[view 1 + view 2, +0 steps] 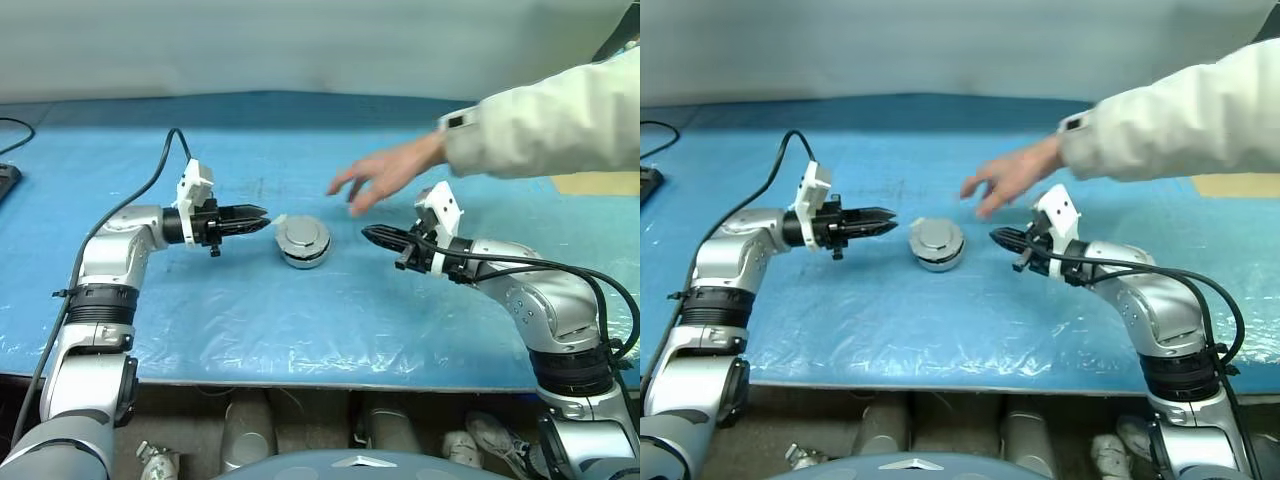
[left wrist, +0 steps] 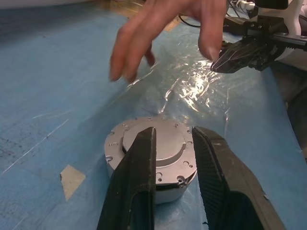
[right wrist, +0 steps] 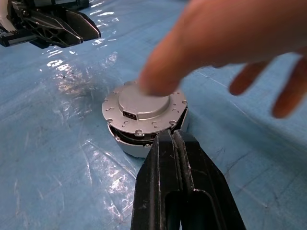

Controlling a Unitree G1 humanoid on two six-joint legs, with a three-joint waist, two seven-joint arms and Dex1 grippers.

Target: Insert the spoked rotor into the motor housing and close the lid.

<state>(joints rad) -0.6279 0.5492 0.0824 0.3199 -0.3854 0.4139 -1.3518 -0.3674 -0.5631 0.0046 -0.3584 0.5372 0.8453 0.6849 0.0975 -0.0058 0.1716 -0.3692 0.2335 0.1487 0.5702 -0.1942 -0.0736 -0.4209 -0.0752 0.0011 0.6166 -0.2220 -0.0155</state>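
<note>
The motor housing [image 1: 303,257] stands in the middle of the blue table. On top of it sits the lid [image 1: 302,235], smooth grey face up, with a dark gap under one side [image 3: 117,136]. The spoked rotor is hidden. My left gripper [image 1: 262,217] hovers just left of the housing, pointing at it, open with nothing between its fingers [image 2: 144,158]. My right gripper [image 1: 368,234] is to the right of the housing, shut and empty, its tip [image 3: 170,136] close to the housing wall. A person's hand [image 1: 385,175] reaches in over the table behind the housing.
The person's light sleeve [image 1: 550,120] crosses above my right arm. A small piece of tape [image 2: 72,179] lies on the blue plastic sheet [image 1: 250,320] by the housing. A black cable [image 1: 150,185] runs off my left arm. The table's front edge [image 1: 300,378] is near.
</note>
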